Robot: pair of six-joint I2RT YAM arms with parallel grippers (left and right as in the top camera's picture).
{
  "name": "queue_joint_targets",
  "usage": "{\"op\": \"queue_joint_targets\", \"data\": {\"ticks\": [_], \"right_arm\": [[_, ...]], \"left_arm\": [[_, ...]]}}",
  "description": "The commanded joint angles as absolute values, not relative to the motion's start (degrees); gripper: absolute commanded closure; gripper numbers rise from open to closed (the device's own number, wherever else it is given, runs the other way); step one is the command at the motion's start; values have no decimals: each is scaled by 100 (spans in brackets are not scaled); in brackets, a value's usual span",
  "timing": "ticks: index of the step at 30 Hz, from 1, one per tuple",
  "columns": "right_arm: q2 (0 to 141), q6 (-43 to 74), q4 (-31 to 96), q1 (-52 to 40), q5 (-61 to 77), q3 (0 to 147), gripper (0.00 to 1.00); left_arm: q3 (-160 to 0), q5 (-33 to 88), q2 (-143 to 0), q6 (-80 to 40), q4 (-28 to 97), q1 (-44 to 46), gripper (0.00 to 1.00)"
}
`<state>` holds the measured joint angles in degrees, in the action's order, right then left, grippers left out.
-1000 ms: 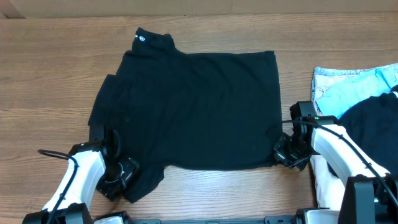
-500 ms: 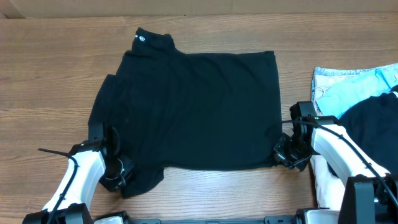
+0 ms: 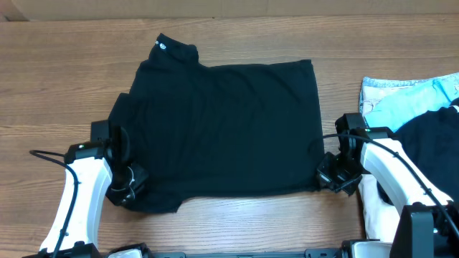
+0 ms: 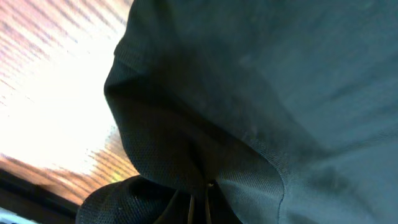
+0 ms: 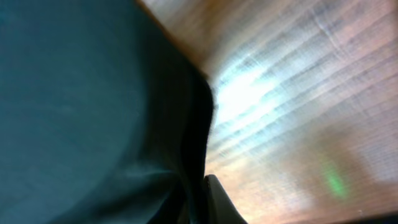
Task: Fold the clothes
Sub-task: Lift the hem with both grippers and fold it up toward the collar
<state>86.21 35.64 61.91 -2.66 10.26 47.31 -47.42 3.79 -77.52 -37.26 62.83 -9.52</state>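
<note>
Since a second ago the left tool (image 3: 126, 189) has clenched and shifted outward and away, dragging the near-left corner of the plain black short-sleeved knit T-shirt (image 3: 222, 125), which lies spread on the brown wooden desk (image 3: 57, 79); the right tool (image 3: 332, 178) is clenched on its near-right corner

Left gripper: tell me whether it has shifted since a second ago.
Yes. The left gripper, shut on the black T-shirt, has slid leftward and slightly farther from the table's near edge, dragging that corner along.
</note>
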Motion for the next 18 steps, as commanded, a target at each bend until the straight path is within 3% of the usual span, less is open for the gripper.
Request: {"op": "queue_joint_targets", "data": {"ticks": [1, 18], "right_arm": [[8637, 3555, 6034, -250, 1083, 4873, 96], [8639, 3664, 4910, -250, 1686, 4873, 96]], "left_arm": [[-4943, 246, -7745, -3616, 6250, -974, 96], [-4945, 1013, -7747, -3441, 5240, -972, 96]]}}
